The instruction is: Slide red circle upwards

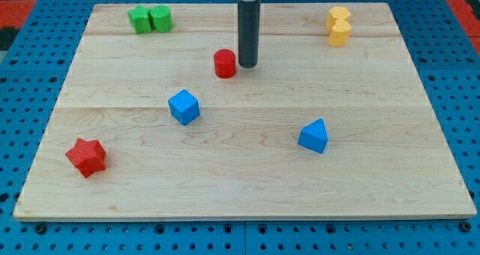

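The red circle point(224, 64) is a short red cylinder standing on the wooden board point(247, 180), a little above the board's middle. My tip point(247, 64) is at the lower end of the dark rod, just to the view's right of the red circle, very close to it or touching its side.
A blue cube point(184, 106) lies below and left of the red circle. A blue wedge-shaped block point(313, 136) is at lower right. A red star point(85, 157) is at lower left. Two green blocks point(149, 19) sit at top left, two yellow blocks point(339, 25) at top right.
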You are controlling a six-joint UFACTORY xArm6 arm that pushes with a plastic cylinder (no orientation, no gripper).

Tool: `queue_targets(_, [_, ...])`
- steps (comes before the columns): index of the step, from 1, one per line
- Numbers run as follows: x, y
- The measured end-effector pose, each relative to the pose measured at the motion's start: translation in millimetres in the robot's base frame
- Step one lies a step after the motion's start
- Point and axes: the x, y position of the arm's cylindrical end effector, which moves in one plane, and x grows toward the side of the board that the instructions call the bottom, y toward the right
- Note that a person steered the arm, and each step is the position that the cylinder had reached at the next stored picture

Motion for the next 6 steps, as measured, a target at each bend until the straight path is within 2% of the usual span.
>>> queue_targets(1, [17,-9])
queue_targets(2, [8,-45])
queue_targets(3, [-29,-27])
queue_targets(5, [-50,-76])
queue_targets(6, [-82,-78])
